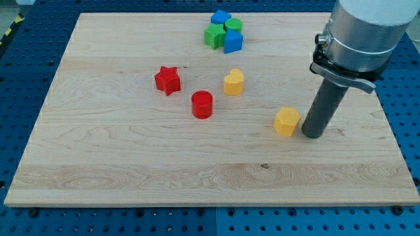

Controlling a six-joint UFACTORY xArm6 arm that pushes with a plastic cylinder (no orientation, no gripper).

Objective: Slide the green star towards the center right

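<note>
The dark rod tool, which has no jaws to open or close, rests its tip [312,135] near the wooden surface's [98,170] right edge, while the green star-shaped block [214,37] sits far up-left by the top edge, clustered with blue blocks [232,42].

Matt pale wooden board [131,164]; dark matt rod, my tip [312,136].

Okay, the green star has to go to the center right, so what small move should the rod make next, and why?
Probably lift away toward the view's top left, around the cluster. My tip sits just right of the yellow block, far from the green star, which is packed against the blue blocks and a green cylinder. It needs to get to the star's left side.
</note>
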